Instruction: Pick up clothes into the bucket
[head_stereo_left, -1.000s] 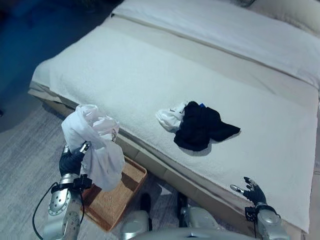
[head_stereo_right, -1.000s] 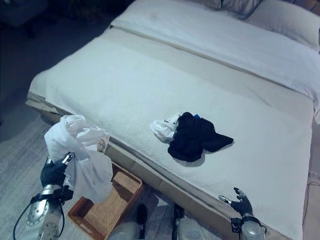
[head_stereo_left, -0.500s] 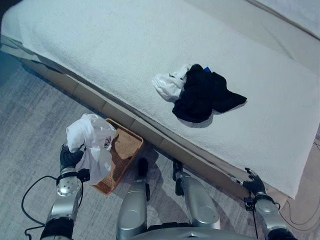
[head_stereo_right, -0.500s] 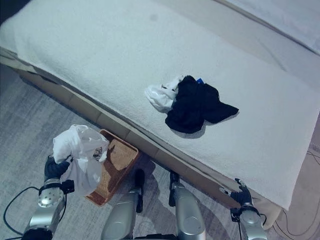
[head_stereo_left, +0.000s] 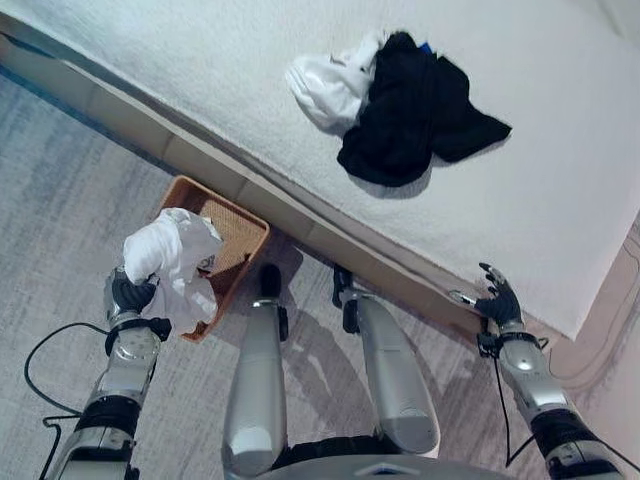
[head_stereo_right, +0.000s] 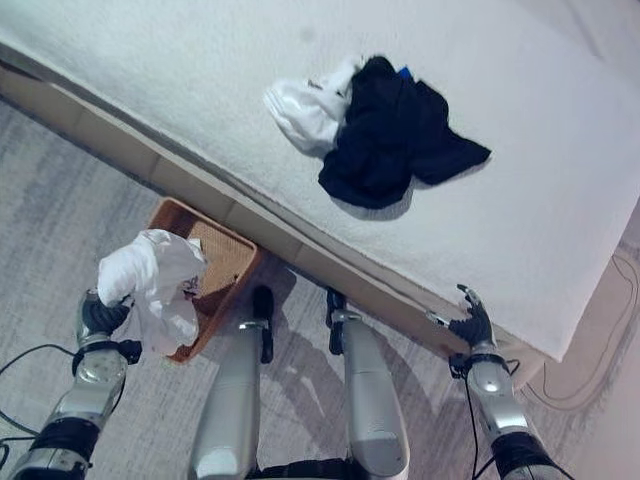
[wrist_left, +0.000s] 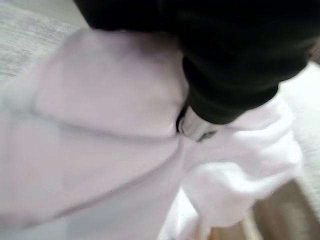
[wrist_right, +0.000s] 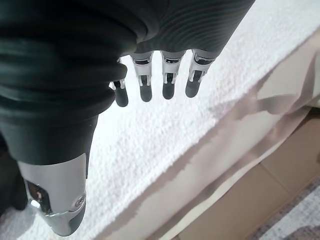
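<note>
1. Leftmost, my left robot hand (head_stereo_left: 128, 296) has its fingers curled round a bunched white cloth garment (head_stereo_left: 176, 262), holding it up above the grey carpeted floor (head_stereo_left: 60, 210); from the wrist camera the white fabric (wrist_left: 100, 150) is pressed right against the dark cover.
2. Just beside it, the garment hangs over the near edge of the shallow brown woven basket (head_stereo_left: 232, 232), which sits on the floor against the bed's base; part of the cloth drapes down across the basket's rim.
3. Further along, on the white textured bed cover (head_stereo_left: 200, 90), I see a small crumpled white garment (head_stereo_left: 325, 88) touching a larger black garment (head_stereo_left: 412, 108); the two lie in one pile, well apart from the basket.
4. Over on the far side, my right robot hand (head_stereo_left: 497, 299) hovers at the edge of the bed with nothing in it; the wrist camera shows its fingers (wrist_right: 170, 82) straight and relaxed above the white cover and the beige mattress side.
</note>
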